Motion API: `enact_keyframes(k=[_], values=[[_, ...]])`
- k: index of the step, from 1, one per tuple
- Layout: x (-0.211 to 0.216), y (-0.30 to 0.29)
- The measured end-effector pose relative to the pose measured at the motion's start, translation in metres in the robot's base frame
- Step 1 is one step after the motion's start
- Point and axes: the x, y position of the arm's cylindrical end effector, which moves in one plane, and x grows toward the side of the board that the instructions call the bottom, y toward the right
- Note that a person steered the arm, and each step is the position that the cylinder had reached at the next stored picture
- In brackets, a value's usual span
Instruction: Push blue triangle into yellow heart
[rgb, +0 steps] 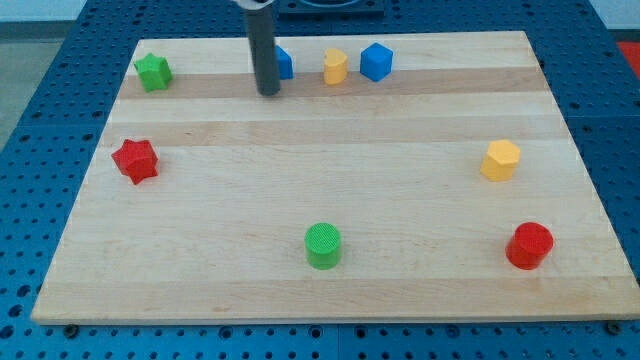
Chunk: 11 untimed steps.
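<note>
My tip rests on the board near the view's top, left of centre. The blue triangle sits just to the right of the rod and behind it, partly hidden, so its shape is hard to make out. The yellow heart stands a short way to the triangle's right, with a small gap between them. A blue cube-like block stands just right of the yellow heart.
A green star sits at the top left, a red star at the left. A green cylinder is at the bottom centre, a red cylinder at the bottom right, a yellow hexagon at the right.
</note>
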Motion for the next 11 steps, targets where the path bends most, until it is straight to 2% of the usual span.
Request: enact_keyframes(k=[1,2,4,5,9,10,11], values=[[0.011,-0.013],[-0.033,-0.044],[-0.044,-0.044],[-0.045,-0.006],[-0.045,0.043],[-0.045,0.040],[-0.034,-0.017]])
